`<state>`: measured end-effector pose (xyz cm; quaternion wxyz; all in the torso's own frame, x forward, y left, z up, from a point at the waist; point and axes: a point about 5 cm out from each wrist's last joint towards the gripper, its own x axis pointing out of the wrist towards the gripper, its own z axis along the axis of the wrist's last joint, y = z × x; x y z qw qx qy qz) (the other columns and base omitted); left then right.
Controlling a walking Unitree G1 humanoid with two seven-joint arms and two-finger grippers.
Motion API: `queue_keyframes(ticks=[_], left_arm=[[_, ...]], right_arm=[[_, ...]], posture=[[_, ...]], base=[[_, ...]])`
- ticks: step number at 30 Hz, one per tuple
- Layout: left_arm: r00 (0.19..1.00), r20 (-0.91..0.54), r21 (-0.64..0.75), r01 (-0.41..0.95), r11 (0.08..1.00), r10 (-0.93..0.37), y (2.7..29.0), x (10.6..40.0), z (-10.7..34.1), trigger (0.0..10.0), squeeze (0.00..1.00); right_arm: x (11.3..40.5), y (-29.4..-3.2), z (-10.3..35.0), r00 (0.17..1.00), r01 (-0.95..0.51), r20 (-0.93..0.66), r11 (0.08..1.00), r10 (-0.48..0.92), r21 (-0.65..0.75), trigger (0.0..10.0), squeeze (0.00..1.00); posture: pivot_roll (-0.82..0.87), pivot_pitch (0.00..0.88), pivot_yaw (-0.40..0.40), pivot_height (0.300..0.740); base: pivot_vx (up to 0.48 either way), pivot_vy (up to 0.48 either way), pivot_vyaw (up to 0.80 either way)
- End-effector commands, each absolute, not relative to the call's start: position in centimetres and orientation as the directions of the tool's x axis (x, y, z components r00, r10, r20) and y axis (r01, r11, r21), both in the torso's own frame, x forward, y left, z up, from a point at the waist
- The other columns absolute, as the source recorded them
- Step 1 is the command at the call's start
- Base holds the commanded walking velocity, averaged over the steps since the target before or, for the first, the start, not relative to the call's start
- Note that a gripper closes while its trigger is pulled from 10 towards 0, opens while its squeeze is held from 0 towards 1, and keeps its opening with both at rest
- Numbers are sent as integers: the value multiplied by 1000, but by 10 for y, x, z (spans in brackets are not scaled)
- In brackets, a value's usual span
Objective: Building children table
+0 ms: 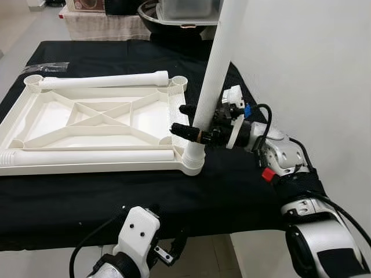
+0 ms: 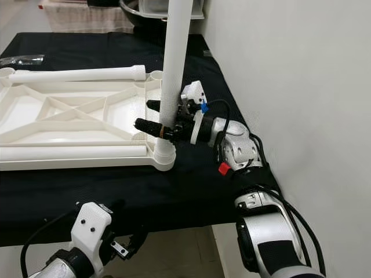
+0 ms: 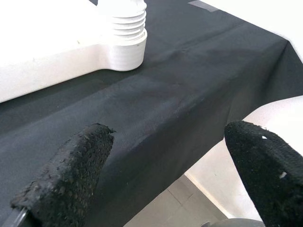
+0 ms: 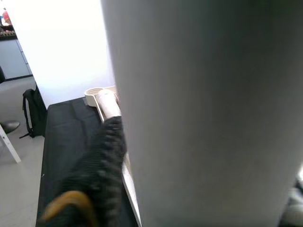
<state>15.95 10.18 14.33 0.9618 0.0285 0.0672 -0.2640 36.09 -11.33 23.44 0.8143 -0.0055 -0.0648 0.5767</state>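
You've got a counter point(image 1: 232, 191) draped in black cloth. Flat on it lies the white plastic tabletop point(image 1: 98, 119), underside up — ribbed, with round sockets at its corners. Loose leg tubes rest along its far edge point(image 1: 104, 80) and near edge point(image 1: 87, 156). A dark plastic wrapper point(image 1: 43, 68) lies at the far left.

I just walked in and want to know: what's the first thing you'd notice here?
A tall white table leg stands upright in the near right corner socket of the upside-down white tabletop on the black cloth. The right gripper is clamped around the leg low down. Two more legs lie flat on the tabletop.
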Motion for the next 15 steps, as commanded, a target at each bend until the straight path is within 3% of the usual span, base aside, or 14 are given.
queue_keyframes(ticks=[1,10,14,15], left_arm=[[847,-147,8,517,856,-511,100,157,143,10000,0],[850,-147,7,512,859,-506,101,158,143,10000,0],[867,-136,3,484,875,-479,105,161,145,10000,0],[880,-125,14,463,886,-458,108,166,146,10000,0]], right_arm=[[361,-110,235,325,-938,115,336,939,-87,0,0],[358,-106,229,339,-933,122,350,933,-80,0,0],[358,-104,222,417,-901,120,427,901,-77,0,0],[360,-105,215,521,-845,108,530,846,-70,0,0]], posture=[[148,159,-110,740],[148,156,-109,740],[148,155,-105,740],[143,153,-104,740]], base=[[0,0,0],[0,0,0],[0,0,0],[0,0,0]])
